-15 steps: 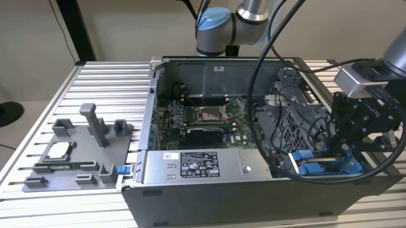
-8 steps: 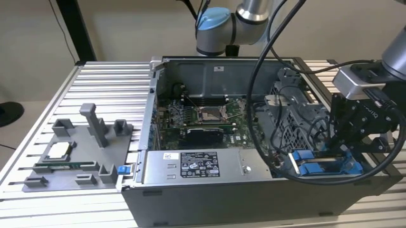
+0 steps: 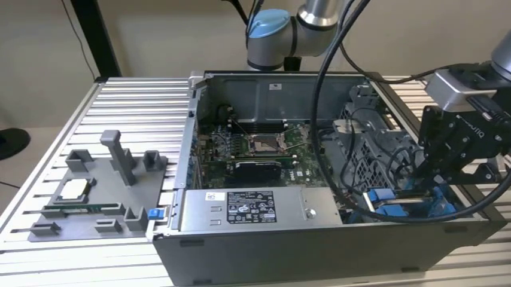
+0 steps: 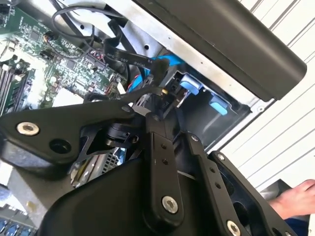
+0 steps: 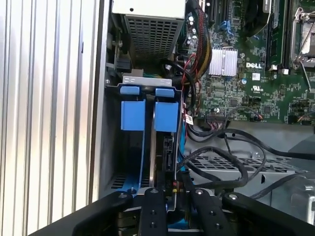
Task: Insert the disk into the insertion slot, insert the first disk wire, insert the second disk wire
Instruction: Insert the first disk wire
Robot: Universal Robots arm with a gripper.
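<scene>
The silver hard drive in its bright blue plastic carrier (image 5: 167, 142) is sitting down in the grey sheet-metal drive slot (image 5: 147, 80), in the open grey computer case (image 3: 319, 251) toward the ribbed aluminium bench's (image 3: 136, 101) edge on the exterior view's right. The black tool (image 5: 174, 193) hangs right at it, its jaws open.

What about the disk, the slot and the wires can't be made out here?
First wrist view: the disk stands edge-on in the insertion slot; the gripper covers its near end, so whether anything is plugged in cannot be told.
Exterior view: the gripper and black cables hide the slot's inside.
Second wrist view: the gripper's body blocks the disk.
</scene>
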